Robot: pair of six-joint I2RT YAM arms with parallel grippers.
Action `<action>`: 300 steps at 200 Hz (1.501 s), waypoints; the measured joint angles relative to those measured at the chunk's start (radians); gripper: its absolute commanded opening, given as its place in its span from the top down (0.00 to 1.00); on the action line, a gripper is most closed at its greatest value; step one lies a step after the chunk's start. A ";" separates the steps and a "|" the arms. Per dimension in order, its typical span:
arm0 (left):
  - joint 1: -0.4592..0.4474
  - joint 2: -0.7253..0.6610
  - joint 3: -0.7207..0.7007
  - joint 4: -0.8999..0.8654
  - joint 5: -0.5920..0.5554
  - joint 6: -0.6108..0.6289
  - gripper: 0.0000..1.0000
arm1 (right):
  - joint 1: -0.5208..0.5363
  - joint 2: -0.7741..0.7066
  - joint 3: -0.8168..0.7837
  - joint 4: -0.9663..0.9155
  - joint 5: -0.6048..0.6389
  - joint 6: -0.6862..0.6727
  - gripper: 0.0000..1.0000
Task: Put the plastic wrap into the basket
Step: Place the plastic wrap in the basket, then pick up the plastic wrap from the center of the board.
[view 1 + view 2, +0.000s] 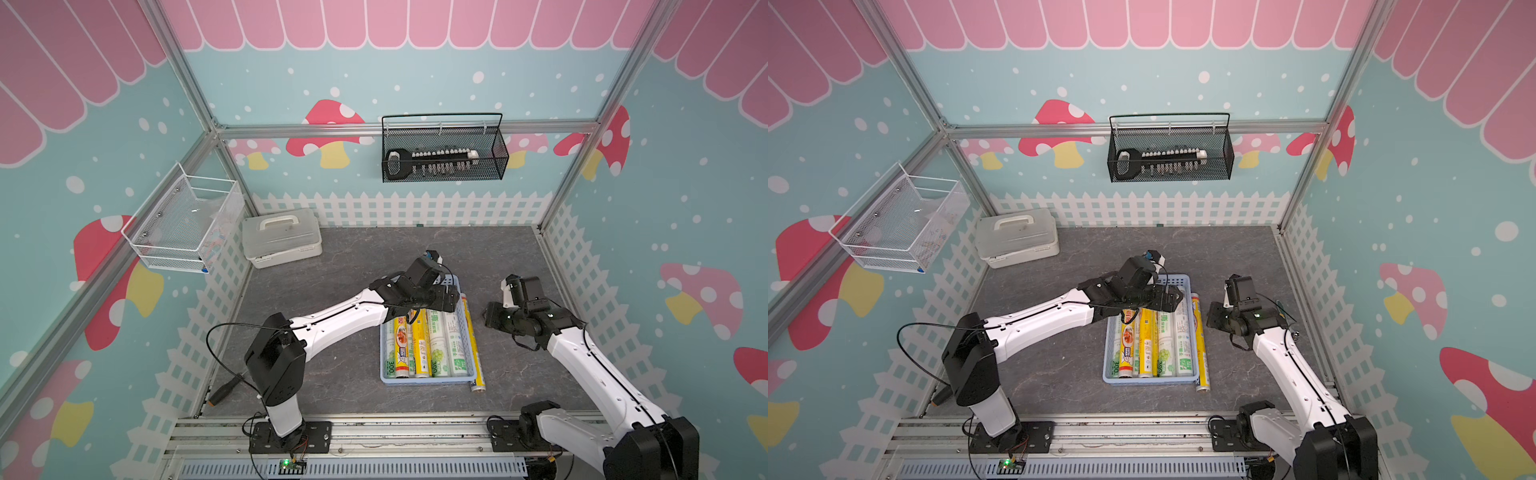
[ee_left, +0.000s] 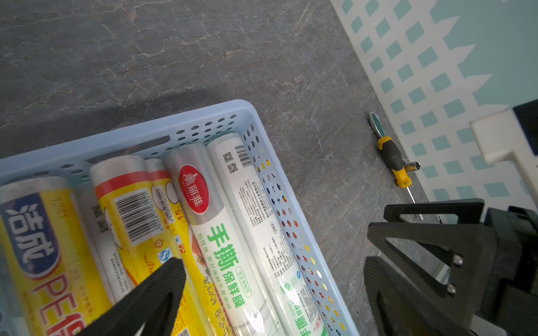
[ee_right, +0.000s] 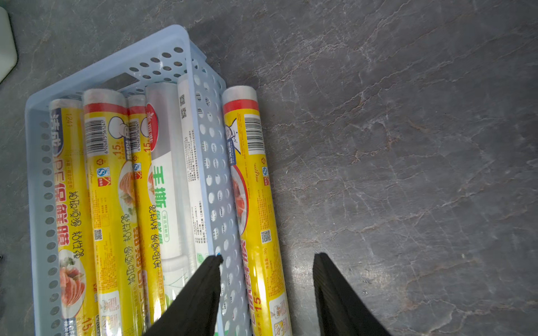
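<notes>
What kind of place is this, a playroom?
Probably a robot practice booth, not a playroom: two white-and-black robot arms bolted to a metal rail, aluminium frame posts, and mushroom-patterned printed walls around a grey tabletop.

A robot test cell in a lab, dressed as a toy cottage, or perhaps a play shop: aluminium frame point(image 1: 540, 124), printed walls point(image 1: 415, 83) with mushrooms point(image 1: 328, 124), fence point(image 1: 395, 208) and pink awning point(image 1: 374, 25), arms point(image 1: 345, 316) bolted to a rail point(image 1: 415, 428). Well beyond the left gripper point(image 1: 451, 305) hangs a black wire basket point(image 1: 442, 166).
</notes>
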 measured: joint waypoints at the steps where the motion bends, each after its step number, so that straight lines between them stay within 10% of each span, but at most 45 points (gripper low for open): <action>1: 0.000 0.002 0.002 -0.001 0.001 0.000 0.01 | 0.000 0.001 0.000 0.000 0.000 0.000 0.46; 93: -0.020 0.097 0.093 -0.077 0.065 0.027 0.01 | -0.012 0.169 -0.006 0.055 -0.158 -0.070 0.33; 300: -0.020 0.101 0.101 -0.106 0.061 0.039 0.01 | -0.017 0.264 -0.039 0.125 -0.163 -0.074 0.45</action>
